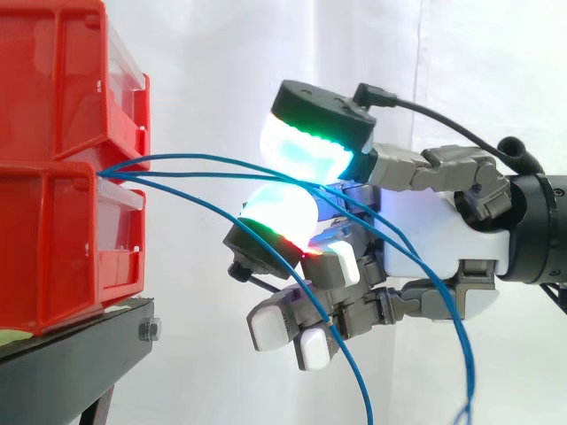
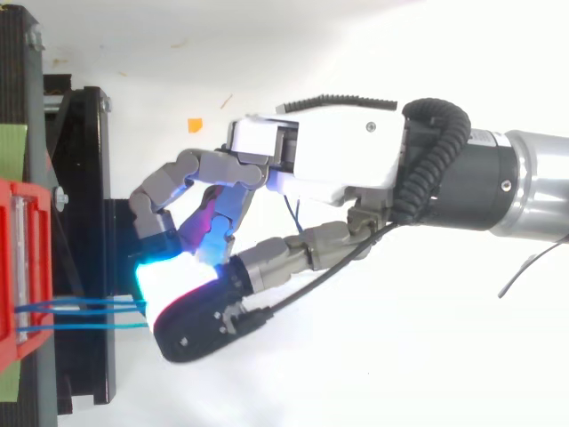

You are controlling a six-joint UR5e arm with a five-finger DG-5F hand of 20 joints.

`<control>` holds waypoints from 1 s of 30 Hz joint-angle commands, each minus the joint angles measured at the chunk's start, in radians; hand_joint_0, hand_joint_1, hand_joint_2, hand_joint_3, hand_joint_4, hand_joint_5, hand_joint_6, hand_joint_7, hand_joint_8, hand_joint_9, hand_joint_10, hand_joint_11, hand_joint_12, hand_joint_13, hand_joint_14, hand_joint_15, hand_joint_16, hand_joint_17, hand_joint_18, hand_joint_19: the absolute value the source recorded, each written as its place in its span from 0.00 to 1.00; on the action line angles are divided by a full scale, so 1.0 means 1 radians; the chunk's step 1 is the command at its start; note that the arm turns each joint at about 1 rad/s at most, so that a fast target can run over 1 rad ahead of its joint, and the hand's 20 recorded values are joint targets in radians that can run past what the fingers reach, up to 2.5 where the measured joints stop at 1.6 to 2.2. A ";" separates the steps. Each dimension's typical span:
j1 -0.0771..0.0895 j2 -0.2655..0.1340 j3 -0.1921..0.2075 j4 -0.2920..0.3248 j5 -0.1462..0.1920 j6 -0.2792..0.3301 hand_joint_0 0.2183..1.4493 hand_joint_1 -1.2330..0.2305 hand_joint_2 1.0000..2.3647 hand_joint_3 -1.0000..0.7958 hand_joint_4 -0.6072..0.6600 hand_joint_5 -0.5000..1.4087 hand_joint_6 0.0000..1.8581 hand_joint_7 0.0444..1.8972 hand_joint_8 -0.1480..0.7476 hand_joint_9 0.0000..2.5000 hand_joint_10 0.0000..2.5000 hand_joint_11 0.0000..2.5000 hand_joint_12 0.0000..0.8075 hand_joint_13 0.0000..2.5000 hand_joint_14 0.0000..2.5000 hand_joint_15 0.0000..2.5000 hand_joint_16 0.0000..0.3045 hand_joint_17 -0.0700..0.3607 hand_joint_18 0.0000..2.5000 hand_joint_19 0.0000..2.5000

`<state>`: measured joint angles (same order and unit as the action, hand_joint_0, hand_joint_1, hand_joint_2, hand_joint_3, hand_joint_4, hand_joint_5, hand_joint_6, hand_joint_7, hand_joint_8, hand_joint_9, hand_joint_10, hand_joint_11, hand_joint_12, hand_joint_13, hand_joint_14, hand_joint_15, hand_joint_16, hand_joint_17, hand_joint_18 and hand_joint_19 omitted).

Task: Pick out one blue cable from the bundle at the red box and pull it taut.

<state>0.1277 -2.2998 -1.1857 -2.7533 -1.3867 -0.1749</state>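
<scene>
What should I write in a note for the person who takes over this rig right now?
The hand is shut: two glowing pads pinch blue cable between them.
The cables come out between the two red bins and run to the hand. Two pass between the pads; I cannot tell whether one or both are held. A third cable hangs loose in front of the lower pad and fingers, seen from the side.
Done: the reach and the pinch.
Left: make sure that one cable alone is held, then pull away from the bins. The run to the bins is slightly bowed, not yet taut.
</scene>
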 commanded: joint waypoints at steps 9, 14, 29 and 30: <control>0.000 -0.001 0.001 -0.003 0.000 0.000 0.22 0.48 0.00 0.28 0.58 0.20 0.46 0.60 0.49 0.49 0.01 0.26 0.45 0.37 0.01 0.15 0.19 0.46 0.32 0.26; 0.000 -0.001 0.000 -0.003 0.000 0.000 0.28 0.32 0.00 0.30 0.58 0.20 0.46 0.62 0.46 0.48 0.01 0.27 0.42 0.36 0.01 0.15 0.17 0.43 0.30 0.27; 0.000 0.000 0.003 -0.008 0.000 0.000 0.40 0.24 0.00 0.28 0.50 0.18 0.48 0.61 0.44 0.47 0.01 0.28 0.39 0.36 0.01 0.15 0.16 0.41 0.31 0.24; 0.000 0.000 0.003 -0.008 0.000 0.000 0.39 0.23 0.00 0.28 0.51 0.18 0.48 0.60 0.44 0.47 0.01 0.28 0.39 0.36 0.01 0.15 0.16 0.41 0.31 0.24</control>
<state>0.1275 -2.2998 -1.1829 -2.7590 -1.3863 -0.1749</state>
